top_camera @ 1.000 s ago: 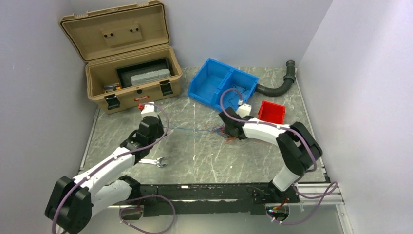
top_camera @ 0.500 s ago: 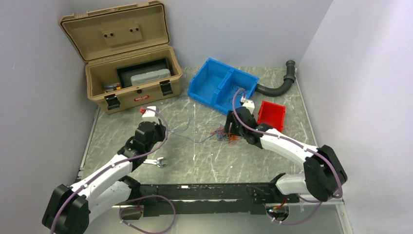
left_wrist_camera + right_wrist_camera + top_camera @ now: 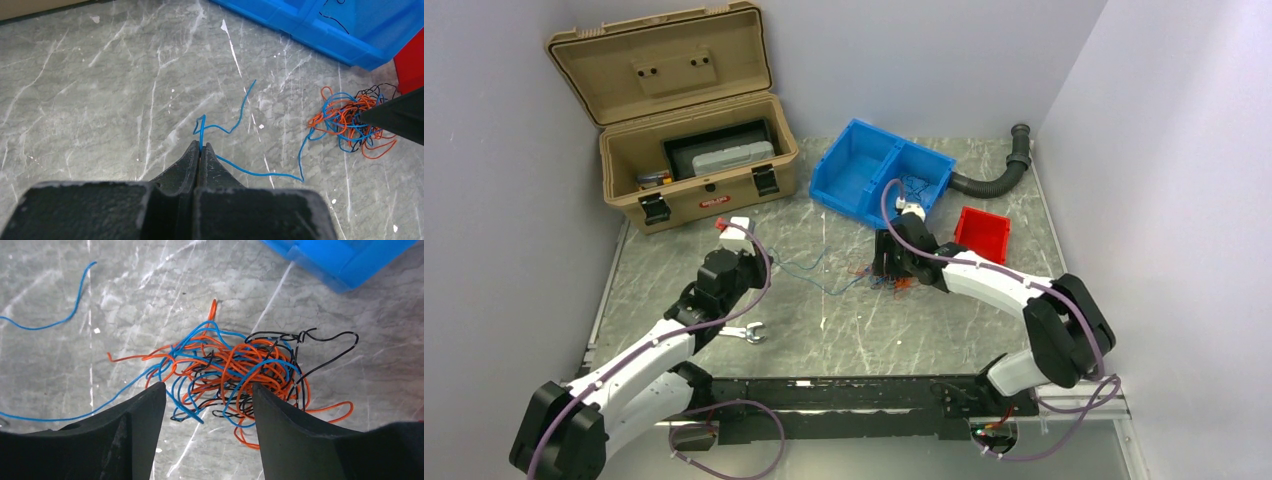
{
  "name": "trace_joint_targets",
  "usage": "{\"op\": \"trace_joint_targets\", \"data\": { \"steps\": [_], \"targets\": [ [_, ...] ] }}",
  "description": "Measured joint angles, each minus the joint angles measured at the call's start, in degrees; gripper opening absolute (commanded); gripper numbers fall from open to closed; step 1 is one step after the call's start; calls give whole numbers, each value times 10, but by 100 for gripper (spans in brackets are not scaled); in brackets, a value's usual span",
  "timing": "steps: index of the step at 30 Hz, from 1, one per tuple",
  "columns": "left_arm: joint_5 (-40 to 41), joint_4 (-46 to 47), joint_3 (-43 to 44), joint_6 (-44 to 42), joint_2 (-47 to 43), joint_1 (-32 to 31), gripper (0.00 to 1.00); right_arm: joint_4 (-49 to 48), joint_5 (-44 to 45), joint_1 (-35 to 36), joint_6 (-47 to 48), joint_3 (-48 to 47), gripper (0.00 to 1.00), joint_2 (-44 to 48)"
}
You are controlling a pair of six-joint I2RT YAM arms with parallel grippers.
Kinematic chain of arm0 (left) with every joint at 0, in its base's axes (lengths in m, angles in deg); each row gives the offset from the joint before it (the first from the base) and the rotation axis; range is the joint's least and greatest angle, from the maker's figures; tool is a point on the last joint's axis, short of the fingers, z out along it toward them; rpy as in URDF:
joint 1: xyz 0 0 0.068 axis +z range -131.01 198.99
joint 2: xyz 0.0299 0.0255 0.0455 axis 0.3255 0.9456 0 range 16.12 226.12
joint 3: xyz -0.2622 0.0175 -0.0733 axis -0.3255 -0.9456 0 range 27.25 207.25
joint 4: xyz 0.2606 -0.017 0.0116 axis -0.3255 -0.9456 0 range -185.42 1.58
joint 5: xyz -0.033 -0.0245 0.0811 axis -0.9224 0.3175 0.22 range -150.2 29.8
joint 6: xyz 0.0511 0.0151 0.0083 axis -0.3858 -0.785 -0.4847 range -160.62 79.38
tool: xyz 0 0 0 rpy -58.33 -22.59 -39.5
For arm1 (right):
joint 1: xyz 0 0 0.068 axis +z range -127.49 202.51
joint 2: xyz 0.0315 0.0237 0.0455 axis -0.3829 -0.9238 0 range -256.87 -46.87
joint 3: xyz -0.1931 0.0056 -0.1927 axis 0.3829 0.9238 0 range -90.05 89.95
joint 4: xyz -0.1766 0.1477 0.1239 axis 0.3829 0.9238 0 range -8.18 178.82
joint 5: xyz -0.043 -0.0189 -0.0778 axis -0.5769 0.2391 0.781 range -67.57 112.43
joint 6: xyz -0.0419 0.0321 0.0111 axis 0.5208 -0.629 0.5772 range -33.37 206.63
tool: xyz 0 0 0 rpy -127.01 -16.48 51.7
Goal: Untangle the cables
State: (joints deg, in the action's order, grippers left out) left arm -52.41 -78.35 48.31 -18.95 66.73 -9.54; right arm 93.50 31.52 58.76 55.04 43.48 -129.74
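The cables are a small tangle of thin orange, blue and black wires (image 3: 886, 277) on the marble table; the tangle also shows in the left wrist view (image 3: 350, 120) and the right wrist view (image 3: 235, 367). One blue wire (image 3: 260, 172) runs slack and wavy from the tangle to my left gripper (image 3: 201, 145), which is shut on it. In the top view my left gripper (image 3: 754, 262) is left of the tangle. My right gripper (image 3: 207, 385) is open, its fingers straddling the near side of the tangle; from above it (image 3: 886, 265) is right over the tangle.
An open tan toolbox (image 3: 694, 150) stands back left. A blue two-part bin (image 3: 864, 170) holds a few loose wires (image 3: 914, 188). A red bin (image 3: 981, 230) and a black corrugated hose (image 3: 999, 175) are at the right. A wrench (image 3: 742, 332) lies near the left arm.
The blue wire between the grippers went from taut to slack and wavy. My right arm swung its elbow about; its gripper now sits open over the tangle. The left gripper shifted slightly.
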Motion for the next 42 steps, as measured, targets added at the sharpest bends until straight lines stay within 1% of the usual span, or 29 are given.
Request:
{"op": "trace_joint_targets", "data": {
  "steps": [3, 6, 8, 9, 11, 12, 13, 15, 16, 19, 21, 25, 27, 28, 29, 30, 31, 32, 33, 34, 35, 36, 39, 42],
  "targets": [
    [1, 0, 0, 0, 0, 0, 0, 8, -5, 1, -1, -7, 63, -25],
    [15, -5, 0, 2, 0, 0, 0, 45, 21, 3, -17, -41, 57, -95],
    [53, -23, 2, 11, 0, -1, 0, 63, 50, 4, -37, -54, 54, -122],
    [78, -37, 5, 20, 1, 0, 0, 68, 63, 4, -50, -56, 51, -123],
    [143, -86, 22, 49, 6, 4, 0, 77, 87, 4, -75, -49, 40, -116],
    [176, -121, 37, 71, 10, 12, 0, 77, 95, 3, -87, -39, 31, -107],
    [197, -142, 48, 86, 12, 21, 0, 78, 101, 3, -96, -28, 17, -96],
    [235, -202, 79, 136, 15, 54, 0, 79, 106, 2, -115, 5, 4, -60],
    [247, -223, 90, 159, 15, 75, 0, 83, 106, 2, -125, 20, 0, -40],
    [256, -272, 103, 219, 12, 146, 0, 85, 103, 2, -144, 47, 0, 7],
    [255, -297, 102, 242, 10, 173, 0, 85, 100, 2, -150, 52, 0, 24],
    [250, -311, 101, 255, 5, 186, 0, 91, 102, 2, -155, 60, 0, 48],
    [235, -308, 100, 244, 1, 187, 0, 97, 104, 2, -153, 65, 0, 66],
    [217, -296, 97, 228, -3, 188, 5, 99, 104, 1, -150, 69, 0, 79],
    [201, -284, 93, 215, -6, 188, 14, 99, 103, 0, -146, 71, 0, 89],
    [171, -260, 82, 191, -14, 188, 26, 98, 100, -1, -137, 76, 0, 102],
    [147, -241, 72, 173, -22, 187, 43, 96, 95, -2, -127, 80, 0, 116],
    [117, -214, 57, 153, -32, 183, 64, 94, 88, -3, -118, 83, 0, 127],
    [87, -192, 43, 135, -42, 175, 80, 88, 77, -3, -105, 87, 0, 141],
    [63, -177, 33, 116, -49, 164, 91, 85, 67, -4, -95, 89, 0, 152],
    [39, -163, 28, 100, -55, 147, 97, 79, 54, -5, -82, 90, 0, 163],
    [21, -154, 27, 84, -55, 129, 99, 73, 43, -5, -73, 90, 0, 171],
    [-13, -128, 38, 40, -40, 69, 100, 46, -2, -5, -41, 89, 0, 188],
    [-66, -88, 57, -3, 1, 14, 100, 25, -56, -5, -14, 87, 0, 190]
  ]
}}
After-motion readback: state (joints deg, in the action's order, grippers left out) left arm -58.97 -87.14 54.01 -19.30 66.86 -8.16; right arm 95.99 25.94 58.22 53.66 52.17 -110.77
